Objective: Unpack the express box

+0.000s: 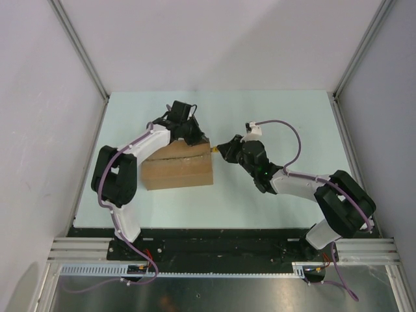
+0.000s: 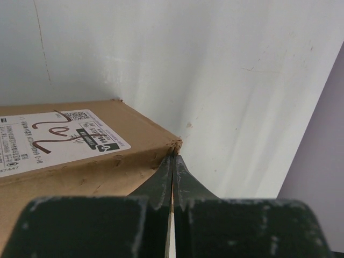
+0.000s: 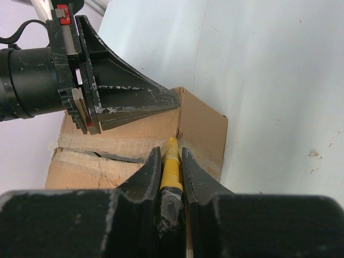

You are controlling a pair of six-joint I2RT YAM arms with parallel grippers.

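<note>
The express box [image 1: 179, 170] is a brown cardboard carton lying left of centre on the table, its top seam partly split [image 3: 102, 156]. Its white shipping label [image 2: 54, 134] shows in the left wrist view. My left gripper [image 1: 203, 138] is shut, with nothing between its fingers, and its tips rest on the box's far right top corner [image 2: 176, 144]. My right gripper [image 1: 219, 149] is shut on a yellow-black utility knife [image 3: 171, 164]. The knife's tip touches the box's right end at the seam, just below the left gripper [image 3: 177, 101].
The pale green table [image 1: 279, 123] is bounded by white walls at the back and sides, with metal posts [image 1: 81, 49] in the far corners. A black rail [image 1: 214, 240] with the arm bases runs along the near edge.
</note>
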